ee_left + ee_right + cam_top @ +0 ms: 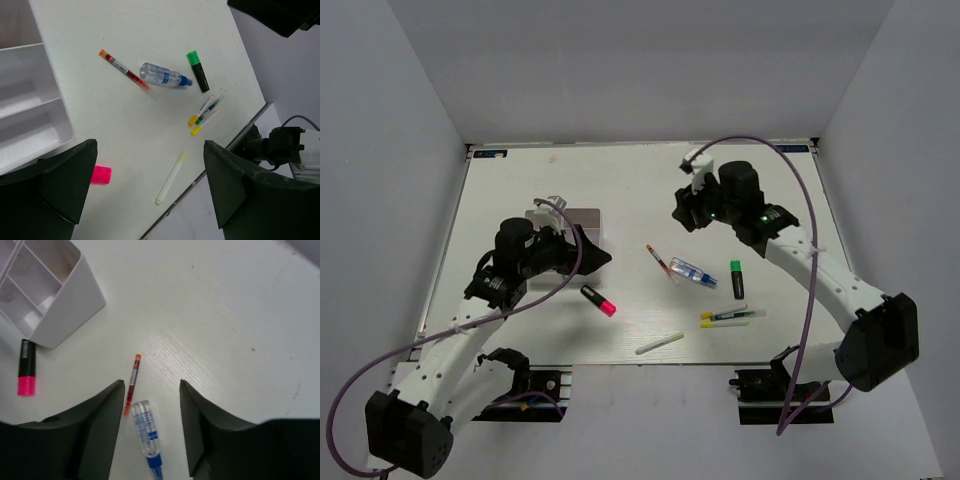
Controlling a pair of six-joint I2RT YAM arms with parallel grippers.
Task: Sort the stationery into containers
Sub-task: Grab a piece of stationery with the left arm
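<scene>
Left fingers (65,185) gape wide and right fingers (95,430) about halfway, both holding nothing, while the stationery (693,272) lies loose on the desk (620,180) right of the containers (582,222), so sorting looks barely begun.

The left pincer (150,192) and right pincer (152,427) hang spread, empty.

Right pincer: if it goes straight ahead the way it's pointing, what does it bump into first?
Most likely the bare desk beyond the clear-blue tube, which shows in the gap of the open right pincer, with the red pen just beside it. How high the pincer hangs is hard to tell.
</scene>
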